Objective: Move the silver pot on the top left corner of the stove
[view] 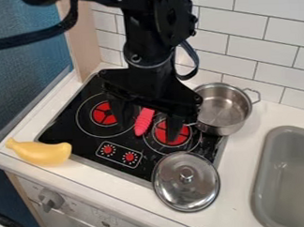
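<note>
Over the stove (pixel 84 133), the black gripper (pixel 149 129) hangs with its fingers spread wide, one above the left burner's side and the other in front of the right burner's red centre. Between them shows a pink ribbed object (pixel 144 121), its upper end hidden behind the gripper, so what it is cannot be told.

Toward the back right corner of the stove stands the silver pot (pixel 223 108), upright and uncovered, with bare metal showing inside. Its right side reaches beyond the stove's right edge, over the worktop (pixel 244 171), and near the tiled wall (pixel 256 50). One loop handle points right, toward the back; the other points left, toward the burner.

Across the stove's front right corner lies the round metal lid (pixel 186 181), knob up, partly on the worktop. At the front left corner is a curved yellow toy food (pixel 40 152), its thicker end toward the control panel (pixel 119 154). That panel carries two red dials ringed by white marks. A strip of worktop runs between the stove and the grey sink (pixel 288 176). Print on the cabinet front (pixel 89 213) is too small to read.
</note>
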{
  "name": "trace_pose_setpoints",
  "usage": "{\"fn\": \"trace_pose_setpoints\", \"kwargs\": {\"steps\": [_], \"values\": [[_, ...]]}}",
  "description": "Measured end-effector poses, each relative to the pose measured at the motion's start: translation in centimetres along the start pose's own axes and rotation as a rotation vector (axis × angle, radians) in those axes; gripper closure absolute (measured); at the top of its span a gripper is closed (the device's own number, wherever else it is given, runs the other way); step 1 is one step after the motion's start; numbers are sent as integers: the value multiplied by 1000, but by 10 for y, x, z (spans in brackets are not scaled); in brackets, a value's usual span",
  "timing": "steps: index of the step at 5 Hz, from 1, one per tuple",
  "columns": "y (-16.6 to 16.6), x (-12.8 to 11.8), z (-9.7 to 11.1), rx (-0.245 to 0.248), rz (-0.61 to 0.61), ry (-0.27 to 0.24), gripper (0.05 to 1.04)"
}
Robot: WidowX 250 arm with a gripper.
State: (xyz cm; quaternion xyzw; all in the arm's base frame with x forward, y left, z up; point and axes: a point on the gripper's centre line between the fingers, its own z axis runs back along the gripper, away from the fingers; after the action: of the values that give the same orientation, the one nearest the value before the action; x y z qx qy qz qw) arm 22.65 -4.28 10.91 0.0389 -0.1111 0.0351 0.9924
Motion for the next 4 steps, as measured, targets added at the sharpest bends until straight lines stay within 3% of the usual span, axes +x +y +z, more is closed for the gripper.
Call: {"fn": "trace_pose_setpoints", "kwargs": {"steps": [1, 2, 3, 4], "values": [[1, -3, -6, 15, 10, 31, 87], [-19, 13, -15, 103, 73, 72, 87], [-23, 39, -30, 92, 12, 79, 87], [-15, 73, -49, 69, -46, 52, 87]]}}
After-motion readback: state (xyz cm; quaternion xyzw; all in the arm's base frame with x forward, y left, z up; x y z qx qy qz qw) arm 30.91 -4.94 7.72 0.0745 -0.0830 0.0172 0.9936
